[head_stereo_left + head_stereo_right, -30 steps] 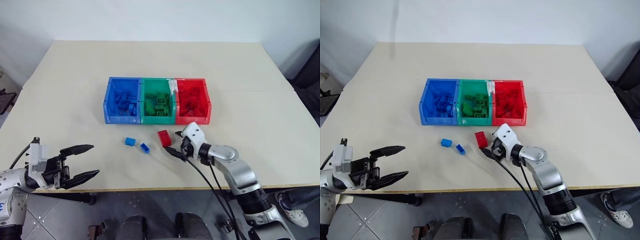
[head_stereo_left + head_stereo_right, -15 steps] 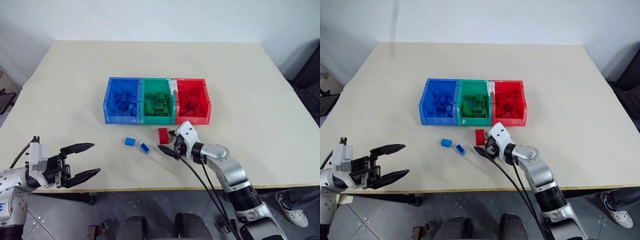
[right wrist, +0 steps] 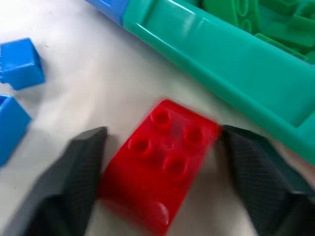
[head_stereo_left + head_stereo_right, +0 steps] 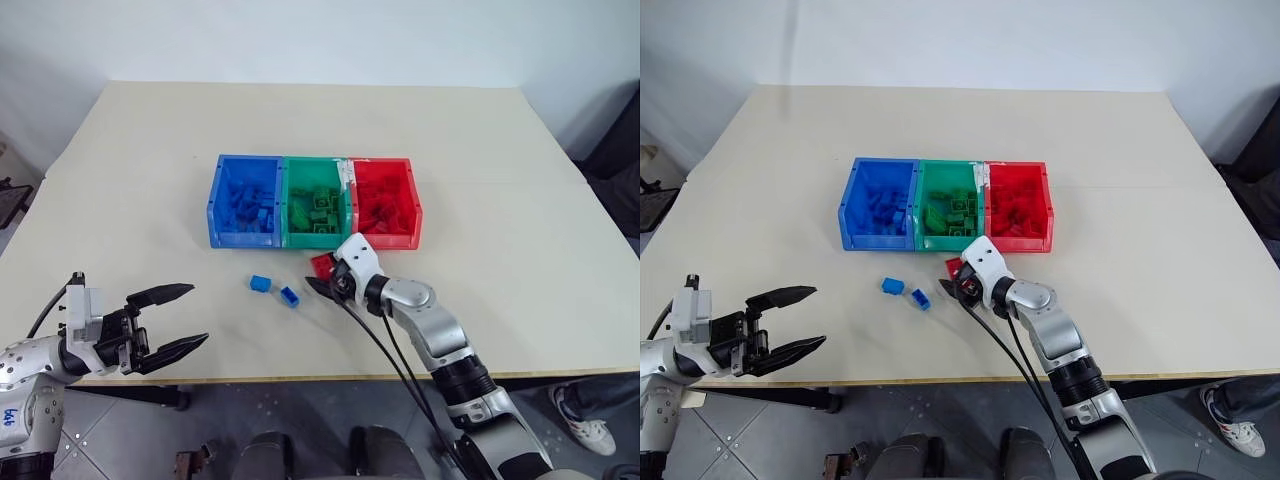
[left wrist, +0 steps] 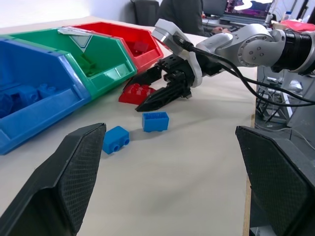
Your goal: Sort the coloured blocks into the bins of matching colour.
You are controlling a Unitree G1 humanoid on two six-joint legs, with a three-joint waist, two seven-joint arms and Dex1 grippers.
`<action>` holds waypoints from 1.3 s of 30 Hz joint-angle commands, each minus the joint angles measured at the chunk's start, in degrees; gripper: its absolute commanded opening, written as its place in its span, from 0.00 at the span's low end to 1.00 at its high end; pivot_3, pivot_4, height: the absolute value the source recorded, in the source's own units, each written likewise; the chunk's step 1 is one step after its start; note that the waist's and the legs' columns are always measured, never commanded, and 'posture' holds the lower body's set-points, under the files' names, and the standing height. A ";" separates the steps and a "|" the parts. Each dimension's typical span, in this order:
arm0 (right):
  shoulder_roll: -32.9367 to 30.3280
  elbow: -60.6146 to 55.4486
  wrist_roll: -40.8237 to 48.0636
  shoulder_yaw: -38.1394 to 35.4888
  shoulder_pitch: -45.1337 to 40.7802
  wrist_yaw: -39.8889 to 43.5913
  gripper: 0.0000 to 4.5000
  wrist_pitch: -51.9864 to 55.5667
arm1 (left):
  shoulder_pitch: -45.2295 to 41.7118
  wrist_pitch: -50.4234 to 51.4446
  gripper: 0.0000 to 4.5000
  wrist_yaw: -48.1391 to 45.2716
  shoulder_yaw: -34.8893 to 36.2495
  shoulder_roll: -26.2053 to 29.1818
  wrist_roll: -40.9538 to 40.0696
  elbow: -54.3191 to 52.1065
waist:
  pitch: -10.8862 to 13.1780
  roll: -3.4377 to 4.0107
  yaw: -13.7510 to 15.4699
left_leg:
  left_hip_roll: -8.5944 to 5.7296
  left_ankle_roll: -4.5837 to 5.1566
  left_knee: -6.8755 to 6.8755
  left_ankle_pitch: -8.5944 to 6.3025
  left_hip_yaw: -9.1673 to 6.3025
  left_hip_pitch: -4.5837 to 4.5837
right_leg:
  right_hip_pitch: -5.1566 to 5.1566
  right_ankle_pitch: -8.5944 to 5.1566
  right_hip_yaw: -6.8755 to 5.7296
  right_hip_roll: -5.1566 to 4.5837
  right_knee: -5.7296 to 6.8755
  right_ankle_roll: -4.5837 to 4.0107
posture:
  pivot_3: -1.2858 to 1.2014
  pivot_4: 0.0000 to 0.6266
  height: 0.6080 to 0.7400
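Since the earlier frame the right arm has reached further in toward the bins, and its right tool [image 4: 322, 277] now straddles the red block [image 3: 160, 172], fingers half-closed around it with gaps on both sides, not gripping. That forearm lies low over the surface [image 4: 500, 220], pointing toward the green bin [image 4: 316, 216]. The green bin and red bin [image 4: 384, 200] sit just beyond. The left tool [image 4: 178, 318] hovers level, wide open and empty, well apart from everything. Two blue blocks [image 4: 261, 283] [image 4: 290, 296] lie just beside the right tool's fingertips.
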 commanded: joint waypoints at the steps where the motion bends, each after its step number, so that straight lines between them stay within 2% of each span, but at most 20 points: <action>1: -2.55 -3.50 1.12 -0.51 2.74 2.41 0.50 1.77 | 0.01 -0.42 1.00 0.18 0.36 0.05 -0.45 -1.15 | -0.02 -0.03 0.07 | 0.00 0.00 0.00 0.00 -0.01 -0.01 | 0.00 0.00 0.00 -0.01 -0.01 0.00 | 0.52 0.24 1.00; 3: -4.22 -6.87 2.68 -1.13 3.79 4.53 0.35 2.62 | -0.61 -0.53 1.00 0.01 0.04 0.07 -0.23 -0.31 | -0.02 -0.04 0.15 | -0.02 0.00 0.00 0.00 -0.01 -0.01 | 0.01 0.00 0.00 -0.03 -0.03 0.00 | 0.52 0.24 1.00; 4: -5.30 -9.14 4.00 -1.57 4.38 6.22 0.33 2.78 | -1.12 -0.61 1.00 -0.10 -0.24 0.06 -0.06 0.25 | -0.01 -0.02 0.24 | -0.02 0.00 0.00 0.00 -0.01 -0.02 | 0.01 0.00 0.00 -0.03 -0.04 0.00 | 0.52 0.24 1.00; 8: -9.67 -17.19 10.41 -4.91 4.92 11.80 0.33 5.18 | -3.21 -0.93 1.00 -0.33 -1.42 -0.16 0.51 1.95 | 0.03 0.04 0.18 | -0.02 0.01 0.00 -0.01 0.00 -0.07 | 0.03 0.00 0.00 -0.03 -0.17 0.00 | 0.52 0.24 1.00; 12: -14.62 -21.49 17.15 -11.55 2.98 14.39 0.33 10.26 | -4.40 -1.31 1.00 -0.98 -1.80 -0.05 0.46 3.44 | 0.07 0.11 0.09 | 0.02 0.01 -0.04 0.00 0.03 -0.05 | 0.02 0.00 -0.02 0.00 -0.18 0.00 | 0.52 0.24 1.00; 16: -18.17 -14.76 18.40 -17.69 -4.14 12.40 0.33 11.75 | -5.54 -1.79 1.00 -1.15 -2.45 -0.16 0.78 4.53 | 0.08 0.12 0.19 | 0.00 0.01 0.01 0.00 0.08 -0.06 | 0.03 0.00 -0.03 0.00 -0.21 0.00 | 0.52 0.24 1.00; 20: -17.83 -0.76 15.12 -18.57 -13.45 9.93 0.33 6.49 | -6.21 -2.30 1.00 -1.10 -2.92 -0.31 1.06 5.23 | 0.08 0.11 0.01 | 0.00 0.01 -0.01 0.00 0.09 -0.05 | 0.02 0.00 -0.03 -0.01 -0.20 0.00 | 0.52 0.24 1.00; 22: -17.75 7.49 11.94 -16.77 -17.43 9.60 0.49 2.39 | -6.72 -2.75 1.00 -0.98 -3.09 -0.53 1.26 5.52 | 0.08 0.12 -0.02 | 0.00 0.01 -0.01 0.00 0.15 -0.06 | 0.01 0.00 -0.05 0.02 -0.22 0.00 | 0.52 0.24 1.00; 24: -17.51 12.46 9.87 -15.42 -19.61 10.03 0.61 -1.49 | -7.12 -3.06 1.00 -0.89 -3.11 -0.66 1.33 5.76 | 0.08 0.12 -0.05 | -0.01 0.01 -0.02 0.01 0.15 -0.04 | -0.01 0.00 -0.09 0.05 -0.15 0.00 | 0.52 0.24 1.00; 29: -17.20 14.24 9.21 -14.82 -20.45 12.02 0.99 -4.33 | -6.98 -3.63 1.00 -0.58 -2.90 -0.85 1.44 5.71 | 0.11 0.16 0.06 | -0.05 0.05 0.00 0.03 0.15 -0.09 | -0.02 0.00 -0.22 0.07 -0.12 0.00 | 0.52 0.24 1.00; 35: -21.54 3.60 12.28 -14.53 -13.25 20.19 1.00 -1.13 | -6.47 -4.18 1.00 -0.59 -2.81 -1.07 1.45 5.94 | 0.10 0.15 0.36 | -0.06 0.07 0.04 0.03 0.05 -0.11 | 0.04 0.00 -0.19 0.04 -0.12 0.00 | 0.52 0.24 1.00; 39: -30.17 -5.70 17.13 -15.29 -3.71 32.55 1.00 0.91 | -7.51 -4.49 1.00 -0.75 -3.16 -1.09 1.61 6.95 | 0.11 0.17 0.60 | -0.07 0.09 0.04 0.02 -0.01 -0.11 | 0.12 0.00 -0.19 0.02 -0.24 0.00 | 0.52 0.24 1.00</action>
